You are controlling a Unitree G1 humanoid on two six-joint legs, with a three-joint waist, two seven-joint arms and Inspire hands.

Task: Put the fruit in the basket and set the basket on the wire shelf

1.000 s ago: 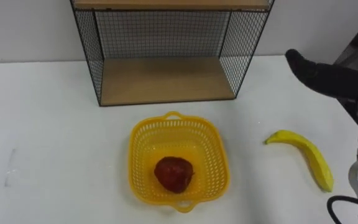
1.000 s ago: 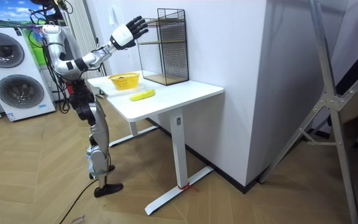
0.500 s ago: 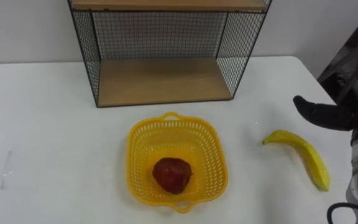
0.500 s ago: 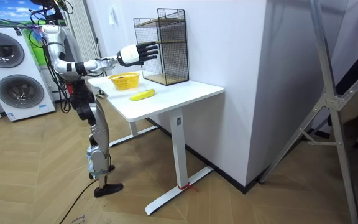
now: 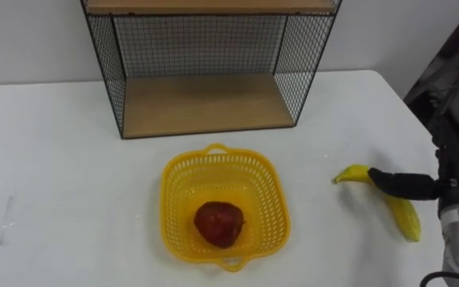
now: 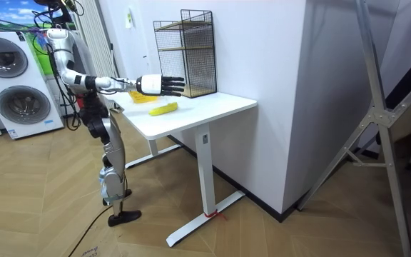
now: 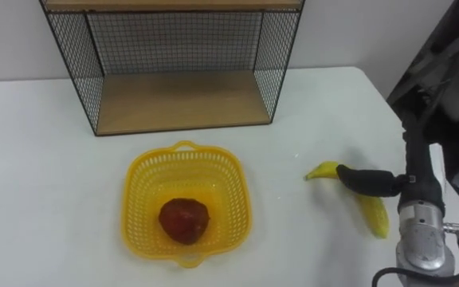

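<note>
The robot stands at the long front side of the white bench, on the room view's left, with two washing machines behind it. Its right arm reaches out almost level over the benchtop. The right hand has its fingers straight and spread loosely, holding nothing, and it hangs in the air above the banana. From the robot's own eyes, dark fingers cross over the banana's upper half, and I cannot tell from there whether they touch it.

The banana lies on the bench at the robot's right, well apart from the yellow basket, with its stem end pointing towards the basket. The basket sits on the bench in front of the robot, and a red fruit rests in the bottom of it. Behind the basket, against the wall, stands the wire shelf, its lower wooden board bare and its open front facing the robot.
</note>
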